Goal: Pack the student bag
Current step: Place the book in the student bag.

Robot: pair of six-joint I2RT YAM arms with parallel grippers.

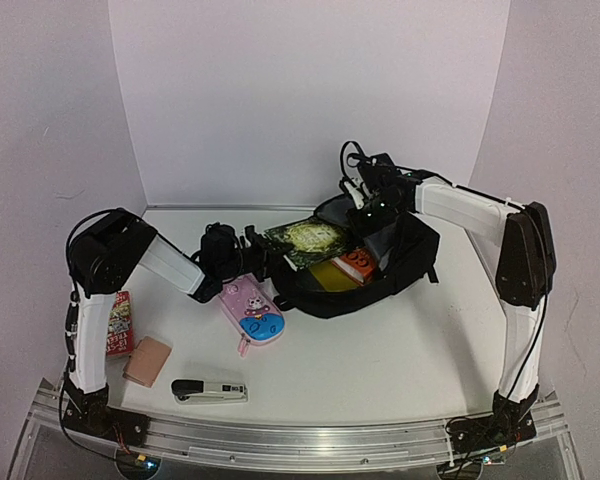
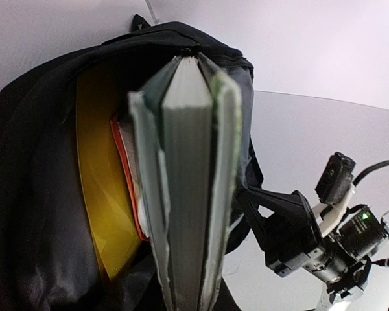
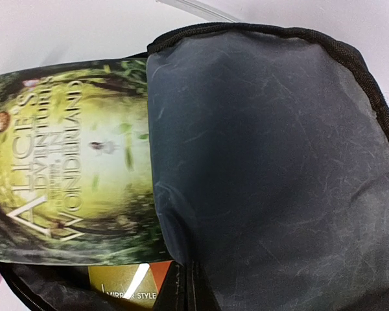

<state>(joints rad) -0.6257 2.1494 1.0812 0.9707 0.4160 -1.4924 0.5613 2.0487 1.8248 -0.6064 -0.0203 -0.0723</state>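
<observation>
The black student bag [image 1: 380, 275] lies open at the table's middle. It holds a yellow item [image 1: 330, 275] and an orange book [image 1: 355, 264]. My left gripper [image 1: 252, 250] is shut on a green "Alice's Adventures in Wonderland" book [image 1: 307, 238], whose far end sits in the bag's mouth. The left wrist view shows the book [image 2: 188, 175] edge-on, entering the bag [image 2: 32, 194] beside the yellow item [image 2: 100, 194]. My right gripper [image 1: 370, 215] is shut on the bag's upper flap and holds it raised. The right wrist view shows the grey lining [image 3: 272, 162] over the book [image 3: 71, 162].
A pink cartoon pencil case [image 1: 252, 313] lies just left of the bag. A stapler [image 1: 210, 390], a small pink box [image 1: 147, 361] and a red packet [image 1: 119, 322] lie at the front left. White walls close in behind and at both sides.
</observation>
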